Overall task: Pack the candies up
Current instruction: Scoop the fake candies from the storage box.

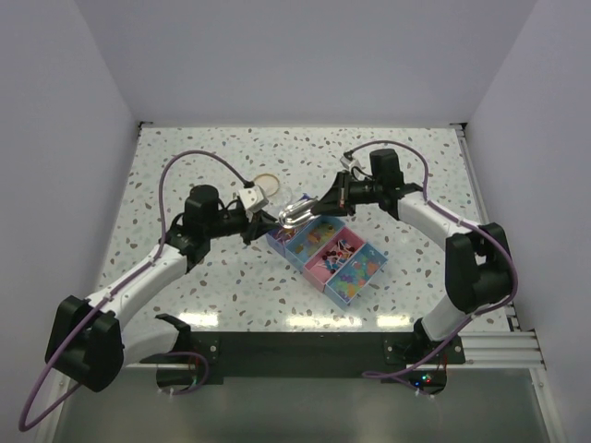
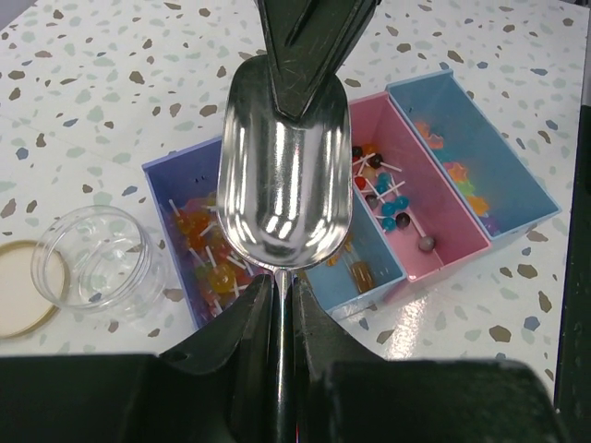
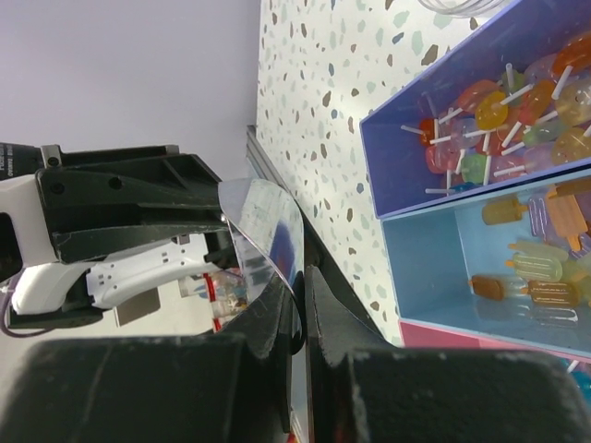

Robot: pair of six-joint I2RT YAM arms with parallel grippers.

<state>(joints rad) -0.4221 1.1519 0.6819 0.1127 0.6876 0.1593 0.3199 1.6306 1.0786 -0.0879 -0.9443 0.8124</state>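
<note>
While left fingers (image 2: 247, 325), right fingers (image 2: 307, 44) clamp scoop (image 2: 283, 185), candies (image 2: 199, 227) sit in box (image 2: 482, 140).

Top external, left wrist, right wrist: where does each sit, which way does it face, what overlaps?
Top external: above and behind the bases, looking down on the table; left arm and right arm whole, left pincer and right pincer on the scoop over the box.
Left wrist: on the left arm, looking down the scoop at candies and jar; own fingers at bottom.
Right wrist: on the right arm, rolled sideways, looking past the scoop's rim; own fingers below.
Shared by wrists: scoop, purple compartment.
</note>
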